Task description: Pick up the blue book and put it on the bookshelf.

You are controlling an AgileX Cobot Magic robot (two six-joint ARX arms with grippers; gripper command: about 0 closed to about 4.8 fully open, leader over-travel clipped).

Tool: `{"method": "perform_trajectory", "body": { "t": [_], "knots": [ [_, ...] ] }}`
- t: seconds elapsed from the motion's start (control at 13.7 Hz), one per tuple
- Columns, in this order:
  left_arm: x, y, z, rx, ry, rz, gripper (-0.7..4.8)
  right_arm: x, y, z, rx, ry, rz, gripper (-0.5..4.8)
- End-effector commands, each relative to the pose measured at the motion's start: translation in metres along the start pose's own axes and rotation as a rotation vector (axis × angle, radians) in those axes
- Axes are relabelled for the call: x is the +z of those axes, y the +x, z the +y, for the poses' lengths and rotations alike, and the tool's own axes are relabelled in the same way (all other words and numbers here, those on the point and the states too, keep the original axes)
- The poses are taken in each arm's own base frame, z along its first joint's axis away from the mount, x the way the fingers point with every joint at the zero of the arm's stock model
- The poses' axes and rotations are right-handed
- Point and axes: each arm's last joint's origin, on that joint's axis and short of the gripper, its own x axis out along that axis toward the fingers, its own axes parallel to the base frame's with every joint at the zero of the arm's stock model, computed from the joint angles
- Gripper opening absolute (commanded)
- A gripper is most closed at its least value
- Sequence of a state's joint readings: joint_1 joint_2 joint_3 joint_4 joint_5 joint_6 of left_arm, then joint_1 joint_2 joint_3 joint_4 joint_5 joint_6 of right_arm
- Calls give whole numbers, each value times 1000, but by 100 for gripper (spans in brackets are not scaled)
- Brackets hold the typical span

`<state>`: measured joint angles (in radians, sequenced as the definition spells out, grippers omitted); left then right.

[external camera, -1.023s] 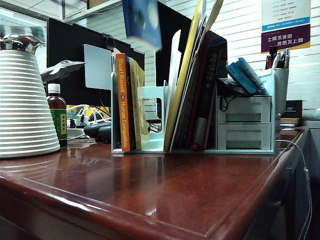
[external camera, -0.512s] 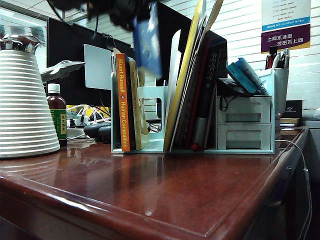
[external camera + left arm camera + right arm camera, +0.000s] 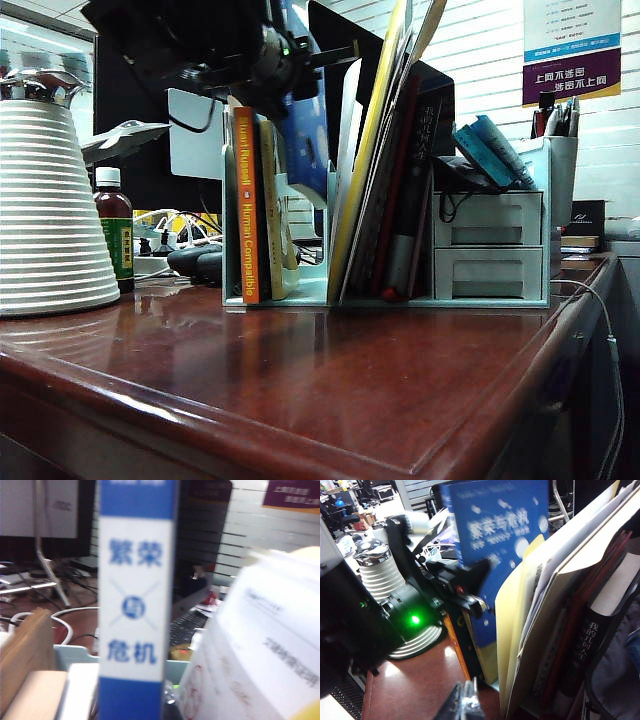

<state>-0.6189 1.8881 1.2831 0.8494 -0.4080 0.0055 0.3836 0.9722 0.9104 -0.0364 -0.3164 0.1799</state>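
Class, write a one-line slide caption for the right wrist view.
Left gripper, shut on the blue book, lowers it into the bookshelf beside yellow folders.

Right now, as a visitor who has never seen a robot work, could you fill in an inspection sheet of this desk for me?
Surface: glossy brown desk, bare in front.
Job's things: blue book upright, partly down into the mint bookshelf, beside an orange-spined book.
Clutter: ribbed white jug, brown bottle, folders, pens.
Grippers: left gripper above the bookshelf, fingers shut on the blue book; right gripper high above the desk, fingers look shut, holding nothing.
Cables: white cable over the desk's right edge.
Surroundings: black monitors, wall poster.
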Motion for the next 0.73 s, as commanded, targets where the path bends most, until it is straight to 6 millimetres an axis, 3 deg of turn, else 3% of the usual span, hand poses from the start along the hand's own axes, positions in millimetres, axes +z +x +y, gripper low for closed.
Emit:
{"method": "perform_trajectory", "body": {
  "t": [0.07, 0.15, 0.44, 0.51, 0.58, 0.73],
  "knots": [
    [1, 3, -2, -23, -67, -40, 94, 3, -2, 2, 11, -3, -19, -1],
    [-2, 3, -2, -25, -82, -25, 121, 3, -2, 2, 24, -4, -18, -1],
    [-10, 4, -3, -27, -63, 17, 121, 5, -4, 3, 30, -8, -30, -1],
    [-10, 4, -3, -27, -59, 15, 107, 5, -4, 3, 31, -8, -30, -1],
    [-10, 4, -3, -26, -54, 14, 37, 5, -4, 3, 31, -9, -32, -1],
    [-5, 4, -2, 7, 10, -15, 12, 6, -5, 4, 32, -10, -35, -1]
  ]
}}
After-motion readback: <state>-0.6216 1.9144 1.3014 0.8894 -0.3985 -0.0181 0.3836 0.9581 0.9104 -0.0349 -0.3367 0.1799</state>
